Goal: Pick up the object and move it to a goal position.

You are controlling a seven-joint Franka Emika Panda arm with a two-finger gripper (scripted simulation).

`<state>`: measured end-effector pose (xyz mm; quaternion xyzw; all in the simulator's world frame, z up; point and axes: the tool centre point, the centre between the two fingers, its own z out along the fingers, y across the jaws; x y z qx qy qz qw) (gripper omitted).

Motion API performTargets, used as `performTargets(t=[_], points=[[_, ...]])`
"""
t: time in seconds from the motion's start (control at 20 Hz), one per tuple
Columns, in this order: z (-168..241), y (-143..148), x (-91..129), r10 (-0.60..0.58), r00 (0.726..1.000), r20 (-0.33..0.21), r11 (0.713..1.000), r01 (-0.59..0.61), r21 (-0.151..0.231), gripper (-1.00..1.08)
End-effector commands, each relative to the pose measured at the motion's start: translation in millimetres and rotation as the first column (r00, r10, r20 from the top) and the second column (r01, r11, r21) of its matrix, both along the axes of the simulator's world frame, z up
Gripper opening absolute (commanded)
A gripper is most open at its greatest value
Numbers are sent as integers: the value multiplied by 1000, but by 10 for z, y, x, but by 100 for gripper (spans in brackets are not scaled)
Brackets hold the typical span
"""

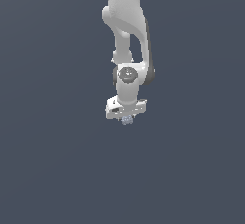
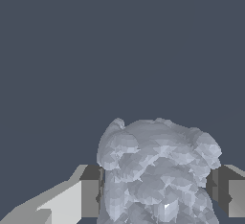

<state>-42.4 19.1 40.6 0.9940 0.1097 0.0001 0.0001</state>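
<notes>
In the wrist view, one finger (image 2: pixel 88 196) presses the left side of the object (image 2: pixel 155 175); the opposite finger (image 2: pixel 229 196) bears on the right side. The gripper (image 2: pixel 158 199) is closed onto the object, with both pads against its flanks.

In the exterior view, the arm (image 1: pixel 127 36) hangs vertically. The gripper (image 1: pixel 126 117) points down and the object (image 1: pixel 127 120) protrudes just below it, between the fingers. No goal marker is visible in either view.

Handling assessment: the object appears small and probably light. Its lumpy, faceted surface gives uneven pad contact, so rotation or slippage in the grasp is possible. The widest mid-section, where the pads now sit, appears the best hold. Move smoothly.
</notes>
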Motion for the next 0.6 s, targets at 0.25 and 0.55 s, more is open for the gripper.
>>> performTargets(t=[0.25,0.55], points=[[10,6,2,1,1000,0,1000,-1,0,-100],[177,36,2,1,1000,0,1000,-1,0,-100]])
